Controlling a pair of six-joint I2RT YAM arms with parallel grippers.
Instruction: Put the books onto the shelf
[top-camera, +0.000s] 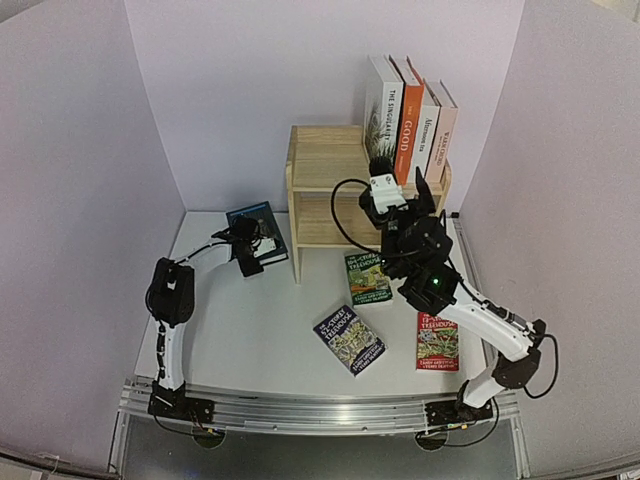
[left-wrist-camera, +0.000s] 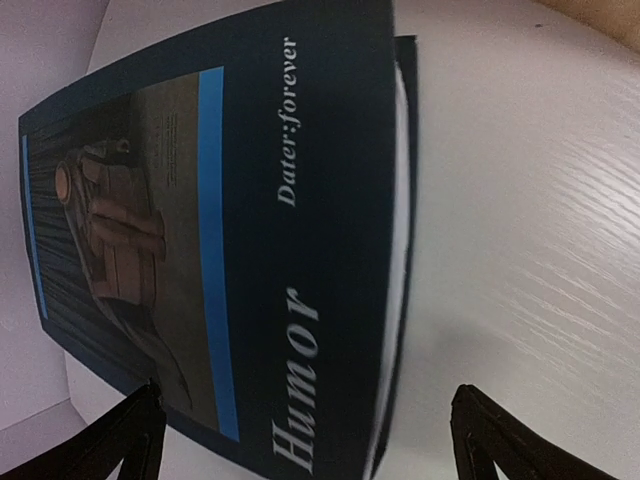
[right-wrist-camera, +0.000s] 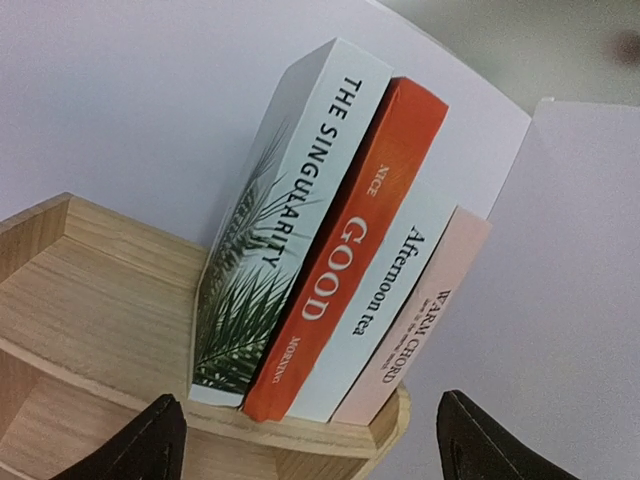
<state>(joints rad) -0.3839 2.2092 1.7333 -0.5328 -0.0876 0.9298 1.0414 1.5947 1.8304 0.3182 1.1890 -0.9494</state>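
Note:
The pale wooden shelf stands at the back. Several books lean on its top tier: white "The Singularity", orange "GOOD", white "Afternoon tea" and pinkish "Warm Chord". My right gripper hovers in front of them, open and holding nothing. The dark blue "Humor" book lies flat on the table left of the shelf. My left gripper is open, one finger at the book's corner and the other clear of its page edge.
Three "Treehouse" paperbacks lie flat on the white table: green by the shelf's foot, dark in the middle, red beside the right arm. Lavender walls close in the back and both sides.

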